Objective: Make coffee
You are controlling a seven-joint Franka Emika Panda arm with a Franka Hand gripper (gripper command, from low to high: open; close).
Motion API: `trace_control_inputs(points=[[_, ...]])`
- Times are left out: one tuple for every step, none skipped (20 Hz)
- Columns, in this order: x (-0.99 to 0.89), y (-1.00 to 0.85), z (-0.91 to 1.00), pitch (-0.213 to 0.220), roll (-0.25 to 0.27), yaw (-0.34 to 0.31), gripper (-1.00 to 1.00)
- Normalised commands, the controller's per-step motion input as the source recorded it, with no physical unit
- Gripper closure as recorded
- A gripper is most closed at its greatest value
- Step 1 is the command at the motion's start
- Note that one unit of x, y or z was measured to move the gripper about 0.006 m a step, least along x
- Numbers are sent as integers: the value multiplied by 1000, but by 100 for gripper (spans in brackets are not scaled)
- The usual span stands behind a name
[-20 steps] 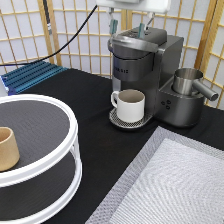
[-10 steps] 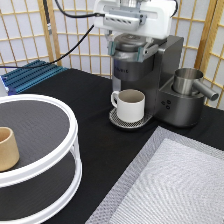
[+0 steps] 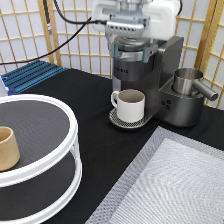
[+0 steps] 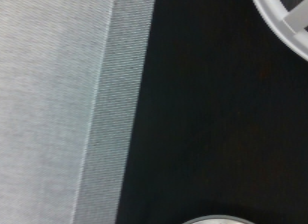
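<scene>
My gripper (image 3: 132,50) hangs low over the top of the dark grey coffee machine (image 3: 165,70). It is open, with one finger on each side of the machine's round brew head. A white mug (image 3: 131,104) with a handle stands on the machine's round drip tray, under the spout. The drip tray's edge also shows in the wrist view (image 4: 217,220). The coffee pod is not in view in either picture, and nothing shows between my fingers.
A steel pitcher (image 3: 187,82) sits on the machine's right side. A white two-tier round shelf (image 3: 60,165) at the exterior view's left holds a tan handleless cup (image 3: 7,147). A grey mat (image 3: 175,185) lies at the bottom right. A blue rack (image 3: 30,75) lies at the back left.
My gripper has come down from the exterior view's top edge and now sits over the coffee machine's brew head. The mug and the tan cup have not moved.
</scene>
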Motion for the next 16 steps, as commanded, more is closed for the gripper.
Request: trace_control_inputs(points=[[80,-537,780,0,255,89,-100],[31,-291,811,0,225,109,-100],[0,-9,657,0,166,166,-100],[-217,246,274,0,71,252,-100],[-257,240,157,-44,0,285,-100],[-266,214,29,-89,0,298,-100],[-251,171,0,-104,0,314,-100],[-226,126,0,-120,0,331,-100],[-220,123,0,-119,0,332,-100],[-180,103,0,-115,0,344,-100],[-126,74,0,-104,0,357,-100],[-117,74,0,-96,0,358,-100],[-109,57,0,-80,0,367,-100],[-94,43,0,-56,0,375,-100],[-83,23,83,-30,0,375,-100],[-71,17,129,-15,0,375,-100]])
